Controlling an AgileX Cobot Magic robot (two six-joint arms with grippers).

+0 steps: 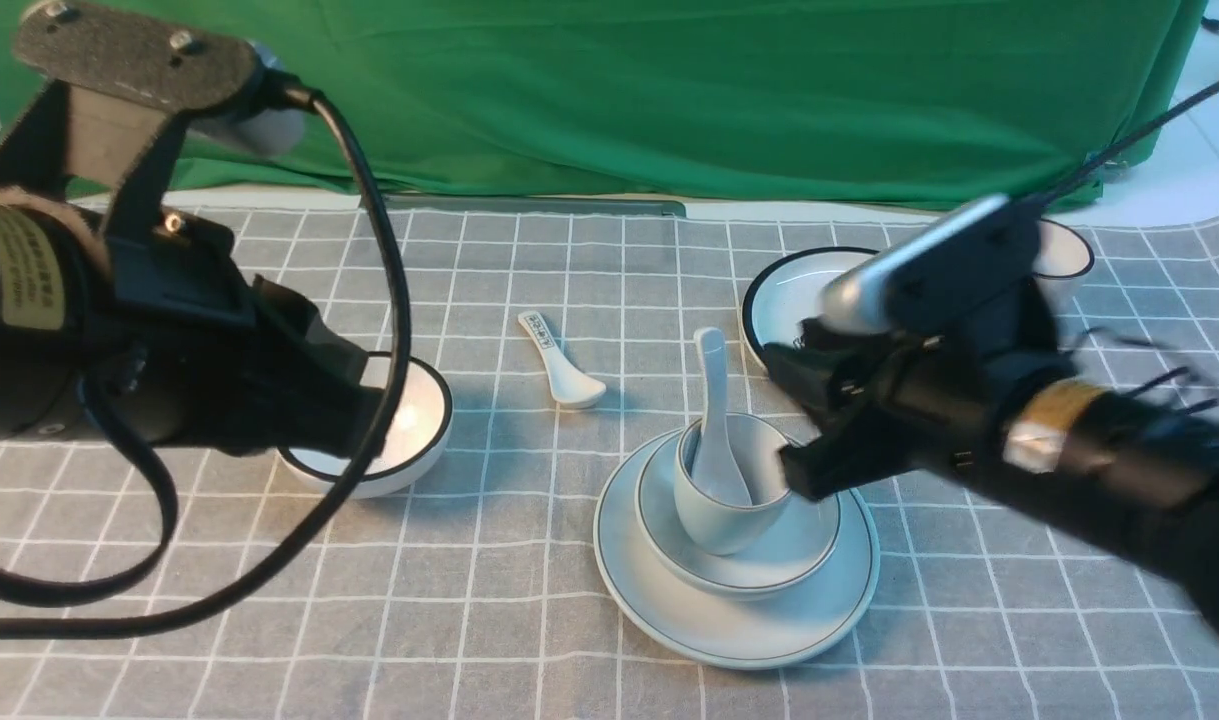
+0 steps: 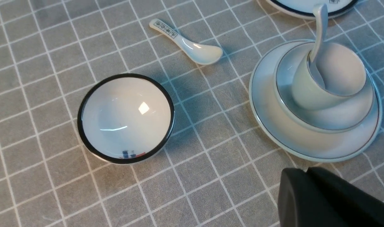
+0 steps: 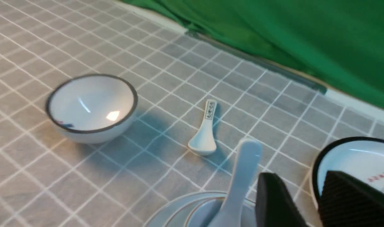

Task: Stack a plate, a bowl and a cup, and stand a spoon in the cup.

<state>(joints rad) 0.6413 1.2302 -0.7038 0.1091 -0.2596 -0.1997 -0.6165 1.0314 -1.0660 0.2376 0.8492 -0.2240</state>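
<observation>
The plain white ceramic soup spoon [image 1: 713, 405] stands in the cup [image 1: 711, 522], its scoop down inside and its long handle rising past the rim on the far side. The small pale cup sits in the middle of the wide shallow bowl [image 1: 811, 540], and the bowl rests on the large pale plate [image 1: 666, 600], both with a thin dark rim line. The whole stack stands on the near, slightly right part of the surface [image 1: 529, 560], which is covered by a grey cloth with white checks. The right pincer [image 1: 780, 420] hangs just to the right of the cup, over that side of the bowl. It is released: the right wrist view shows its two black fingers [image 3: 273, 201] apart with nothing between them, and the spoon handle stands just beside the nearer one. Whether a finger touches the cup rim cannot be told. Farther left lies a smaller spoon with printed marks on its handle [image 1: 561, 368], flat on the cloth. To its left is a white bowl with a thick black rim [image 1: 421, 428], partly hidden by the left arm. The left pincer [image 2: 303, 180] is clenched and grasps nothing, held above the cloth left of the stack. Behind the right arm sit a black-rimmed plate [image 1: 781, 300] and a black-rimmed cup [image 1: 1069, 256], with a green backdrop [image 1: 669, 90] across the far edge.
</observation>
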